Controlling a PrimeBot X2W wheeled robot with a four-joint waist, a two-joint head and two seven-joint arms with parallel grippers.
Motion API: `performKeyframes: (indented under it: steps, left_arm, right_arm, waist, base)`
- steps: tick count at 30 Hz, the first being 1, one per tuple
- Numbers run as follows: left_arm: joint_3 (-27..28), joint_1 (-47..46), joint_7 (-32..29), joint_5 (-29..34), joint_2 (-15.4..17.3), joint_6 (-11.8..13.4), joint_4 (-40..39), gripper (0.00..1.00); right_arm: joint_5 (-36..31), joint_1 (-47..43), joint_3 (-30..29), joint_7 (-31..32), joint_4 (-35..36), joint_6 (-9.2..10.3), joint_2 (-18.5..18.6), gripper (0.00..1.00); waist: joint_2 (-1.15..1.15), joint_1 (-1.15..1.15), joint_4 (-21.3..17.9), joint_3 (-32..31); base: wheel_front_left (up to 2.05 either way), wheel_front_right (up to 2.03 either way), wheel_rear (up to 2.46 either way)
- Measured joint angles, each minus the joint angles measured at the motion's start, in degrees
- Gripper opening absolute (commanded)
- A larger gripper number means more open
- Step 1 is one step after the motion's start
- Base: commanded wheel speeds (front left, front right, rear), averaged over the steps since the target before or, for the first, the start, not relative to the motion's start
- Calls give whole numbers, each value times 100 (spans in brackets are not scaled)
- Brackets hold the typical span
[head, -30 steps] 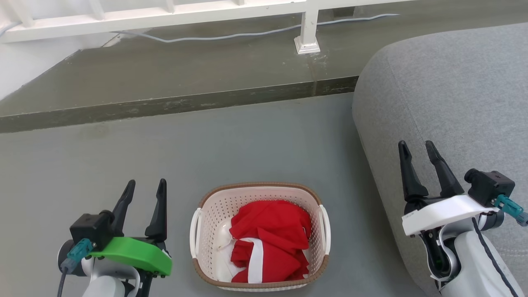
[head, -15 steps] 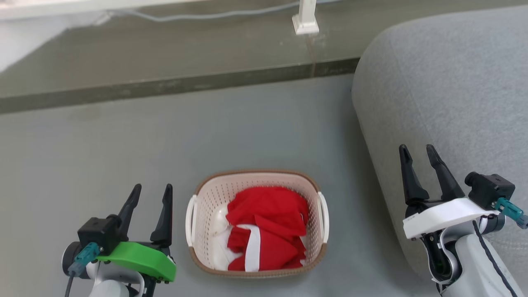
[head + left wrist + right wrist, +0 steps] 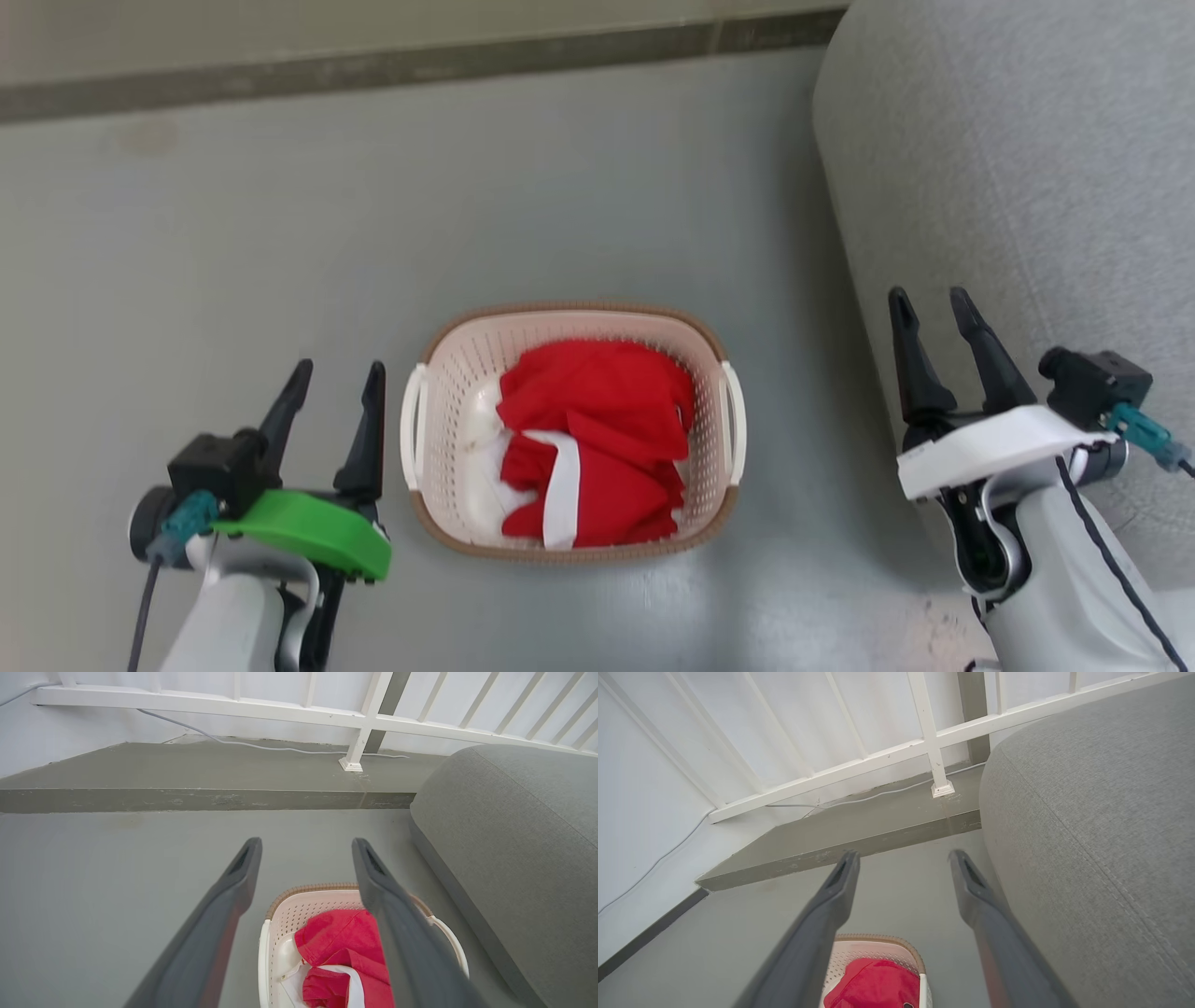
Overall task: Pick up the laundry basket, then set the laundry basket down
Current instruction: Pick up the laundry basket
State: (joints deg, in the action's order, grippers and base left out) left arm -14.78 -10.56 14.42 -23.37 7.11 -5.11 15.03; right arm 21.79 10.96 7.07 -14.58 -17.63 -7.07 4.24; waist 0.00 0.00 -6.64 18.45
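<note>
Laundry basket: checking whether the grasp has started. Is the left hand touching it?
Apart. The head view shows a strip of floor between the left hand and the laundry basket.

On floor [image 3: 280, 233], centre: laundry basket [image 3: 569, 312] w/ clothes [image 3: 588, 411] inside. L pincer [image 3: 339, 368] near its left side; R pincer [image 3: 929, 294] well apart at right, by sofa [image 3: 1027, 140]. Step [image 3: 373, 70] behind.

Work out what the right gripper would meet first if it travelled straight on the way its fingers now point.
Probably the bare grey floor just before the raised step, looking along the right gripper. The grey sofa runs close beside that line, and depth is unclear, so this is not certain.
</note>
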Motion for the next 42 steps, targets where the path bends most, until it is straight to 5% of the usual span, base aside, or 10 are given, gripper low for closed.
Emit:
performKeyframes:
  steps: [42]
  left_arm:
    - [-388, -2605, -590, -360, -80, -201, 2409, 100]
  right_arm:
    - [626, 2037, 850, 313, -2709, -1, -57, 100]
  waist:
    - [0, 1, 294, 2529]
  base:
    - [0, 0, 0]
